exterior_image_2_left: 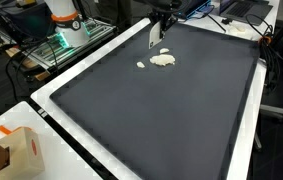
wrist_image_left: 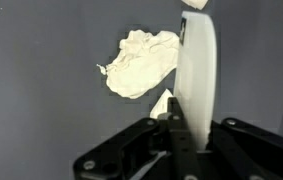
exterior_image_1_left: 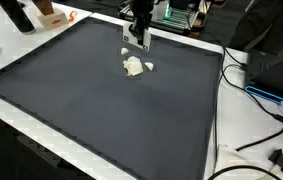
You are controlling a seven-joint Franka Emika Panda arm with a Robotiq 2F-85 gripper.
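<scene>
Overhead, gripper (wrist_image_left: 179, 118) clamped on white flat piece (wrist_image_left: 198, 70), white lump (wrist_image_left: 141, 62) beside, crumb (exterior_image_1_left: 149, 67) nearby, dark mat (exterior_image_1_left: 101, 120)

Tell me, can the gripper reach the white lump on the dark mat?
Probably yes. The gripper hangs close above the white lump, and nothing stands between them. But its jaws seem shut on a white flat piece, so it could touch the lump, hardly grab it.
</scene>
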